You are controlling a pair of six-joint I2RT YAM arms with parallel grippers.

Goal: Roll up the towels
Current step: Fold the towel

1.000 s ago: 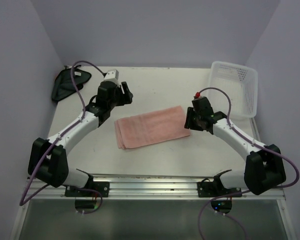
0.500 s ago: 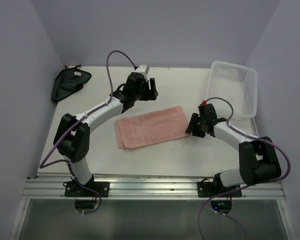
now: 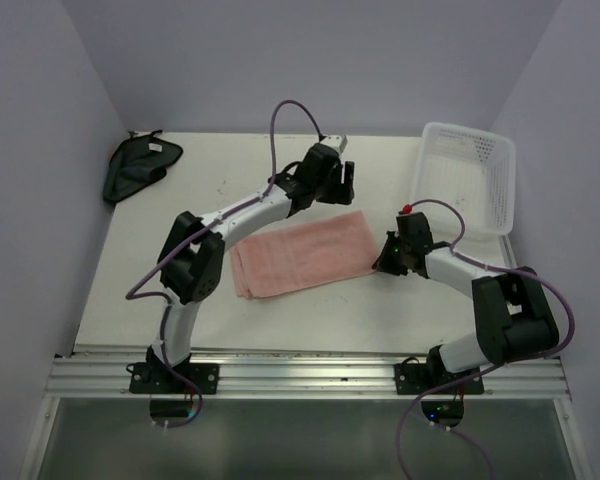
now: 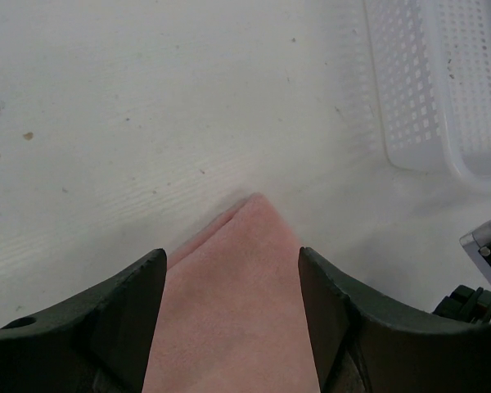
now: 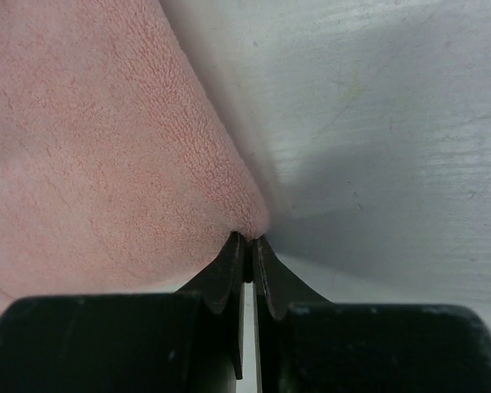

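- Pinching stance on the right gripper (image 5: 245,243): jaws pressed together right at the tip of the pink towel's (image 3: 300,255) near-right corner, low on the table (image 3: 280,320); cannot tell if any cloth is actually caught between them.
- Left gripper (image 4: 231,260): jaws spread wide, hovering over the pink towel's far-right corner, corner tip seen between the two fingers; not touching the cloth as far as the wrist view shows.
- Pink towel: lies flat mid-table, folded into a long rectangle, layered edges showing at its left end, skewed with the right end farther from the arm bases.
- Dark cloth (image 3: 140,168): crumpled in the far-left corner of the table, small white tag (image 3: 155,148) on top, well apart from both grippers and from the pink towel.
- White basket (image 3: 467,129): perforated plastic, sits at the far-right corner of the table, near the right arm. Both cloths lie on the table outside it; the pink towel's right end is near it but apart.
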